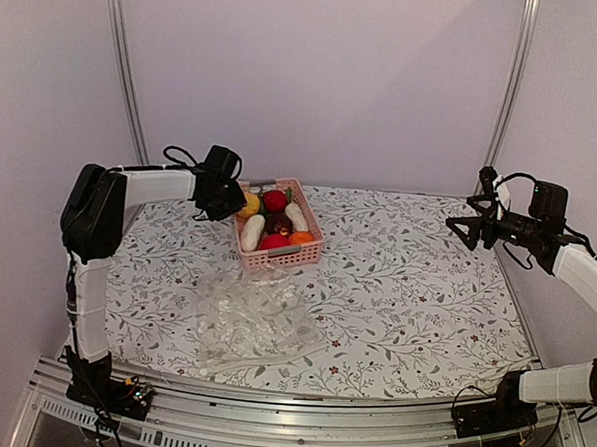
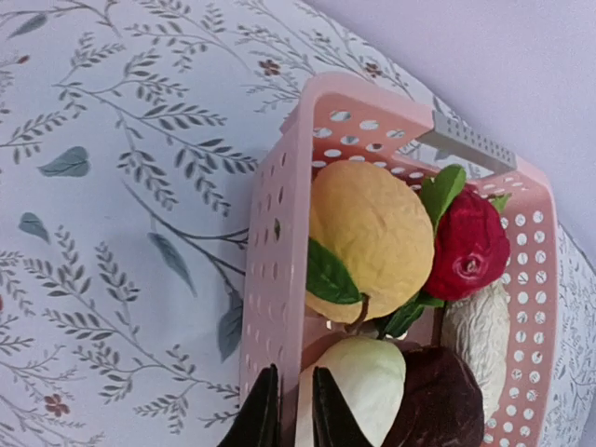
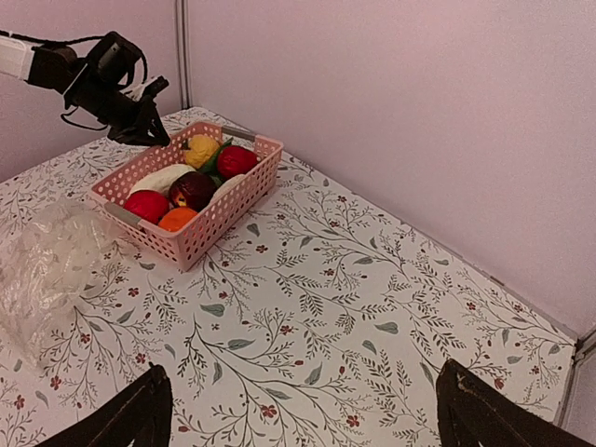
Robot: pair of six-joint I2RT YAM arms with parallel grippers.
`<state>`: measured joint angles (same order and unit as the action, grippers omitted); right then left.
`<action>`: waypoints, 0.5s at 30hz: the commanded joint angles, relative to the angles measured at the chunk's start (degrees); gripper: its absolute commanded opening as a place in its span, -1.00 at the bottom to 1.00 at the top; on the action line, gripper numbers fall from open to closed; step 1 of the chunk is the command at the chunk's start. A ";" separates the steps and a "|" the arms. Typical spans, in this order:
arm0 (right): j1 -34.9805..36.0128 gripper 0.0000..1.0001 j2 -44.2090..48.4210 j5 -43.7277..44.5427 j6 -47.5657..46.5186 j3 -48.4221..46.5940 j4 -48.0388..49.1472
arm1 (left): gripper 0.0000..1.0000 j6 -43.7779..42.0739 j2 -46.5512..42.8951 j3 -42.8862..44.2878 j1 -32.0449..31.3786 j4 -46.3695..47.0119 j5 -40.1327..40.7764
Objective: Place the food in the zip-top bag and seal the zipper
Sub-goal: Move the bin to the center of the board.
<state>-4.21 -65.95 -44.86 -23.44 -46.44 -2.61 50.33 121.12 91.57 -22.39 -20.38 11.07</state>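
The food [image 1: 276, 222] sat in the pink basket [image 1: 282, 259], the zip-top bag [image 1: 253, 321] flat on the worktop [image 1: 405, 289] just nearer me than that basket. The toys looked light, round and likely slippery, so I'd pinch one across its middle. My left tool [image 2: 293, 410] was nearly shut astride the basket's wall, apparently pinching it beside the white piece [image 2: 358, 386]; my right tool [image 3: 312, 419] gaped wide, empty, well right of the basket.

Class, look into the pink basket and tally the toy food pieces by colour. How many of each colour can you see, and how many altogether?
Red pieces: 2
White pieces: 2
Yellow piece: 1
Orange piece: 1
Dark purple piece: 1
Total: 7 showing in the pink basket; green shows only as leaves.
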 commanded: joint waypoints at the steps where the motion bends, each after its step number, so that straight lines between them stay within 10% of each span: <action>1: -0.36 0.94 0.37 2.27 -0.55 -1.11 -0.80 | -0.74 -1.50 5.65 7.92 -5.31 0.48 -4.20; 15: -0.36 0.96 -0.44 7.02 1.36 -1.71 0.15 | -0.80 6.97 17.46 26.66 -19.90 -0.51 -10.59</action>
<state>-4.21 -65.95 -39.86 -23.00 -46.44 -2.55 53.63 137.75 116.42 -38.15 -20.45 3.07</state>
